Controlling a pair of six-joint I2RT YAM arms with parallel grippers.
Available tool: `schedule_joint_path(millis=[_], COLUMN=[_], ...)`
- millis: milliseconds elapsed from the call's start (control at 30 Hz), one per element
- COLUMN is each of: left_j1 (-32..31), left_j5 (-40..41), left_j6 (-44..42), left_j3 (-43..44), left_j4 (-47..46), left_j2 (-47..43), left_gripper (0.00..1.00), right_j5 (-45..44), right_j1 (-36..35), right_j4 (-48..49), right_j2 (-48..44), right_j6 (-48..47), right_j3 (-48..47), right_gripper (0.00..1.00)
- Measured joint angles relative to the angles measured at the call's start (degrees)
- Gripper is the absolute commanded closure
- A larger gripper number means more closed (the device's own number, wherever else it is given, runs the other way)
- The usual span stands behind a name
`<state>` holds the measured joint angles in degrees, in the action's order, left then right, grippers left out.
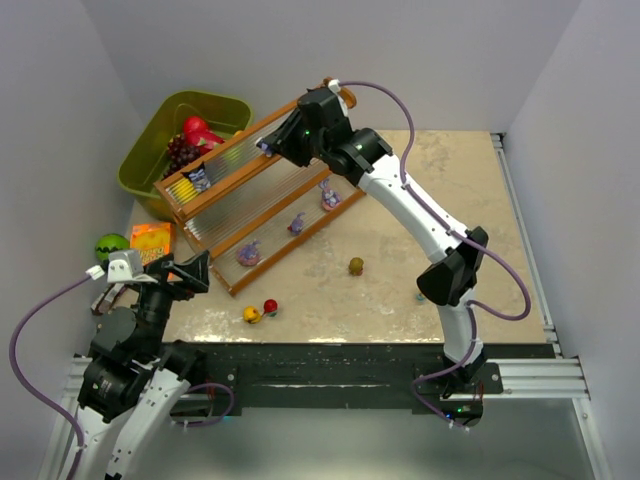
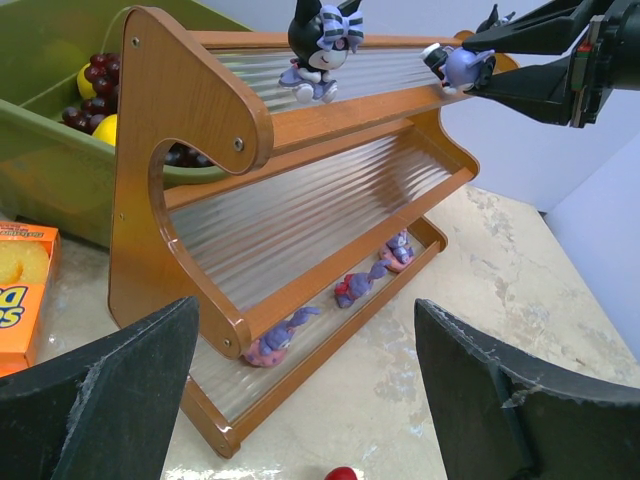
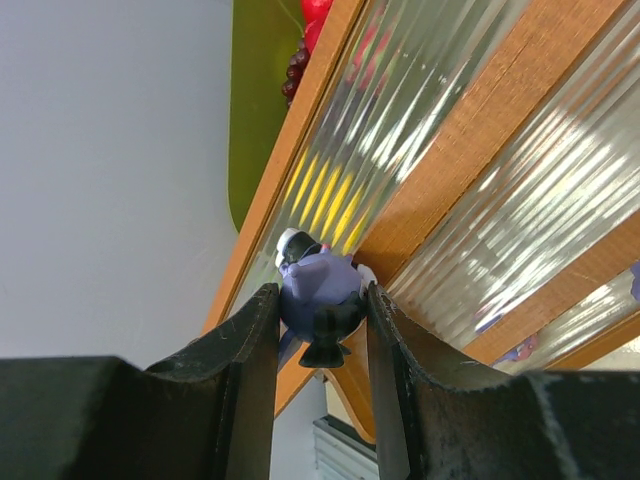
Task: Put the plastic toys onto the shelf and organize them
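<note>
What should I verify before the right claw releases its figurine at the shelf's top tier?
1. Grip: ok, right claw is shut on the dark blue figurine.
2. Position: ok, the figurine is near the middle of the top tier.
3. Figurine resting on the tier: cannot tell.
4. Figurine upright: cannot tell.
5. Spacing: ok, the other dark figurine stands well apart on that tier.
6. Left claw: ok, open, empty, in front of the shelf.
</note>
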<state>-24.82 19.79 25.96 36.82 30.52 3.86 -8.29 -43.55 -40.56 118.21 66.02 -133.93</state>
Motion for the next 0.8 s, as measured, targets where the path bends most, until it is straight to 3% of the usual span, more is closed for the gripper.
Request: schedule_joint_path(millis=[800], left_j1=[0.00], left_j5=[0.42], left_j6=[0.04], left_j3=[-0.02], left_j4=[0.35], left_j2=[-0.09], left_gripper=[0.08], right_j5=[-0.15], right_j1=[0.00], right_j4=[2.08], right_j2=[1.88], right_j6=[1.46], right_j3=[-1.92], right_gripper=[1.00])
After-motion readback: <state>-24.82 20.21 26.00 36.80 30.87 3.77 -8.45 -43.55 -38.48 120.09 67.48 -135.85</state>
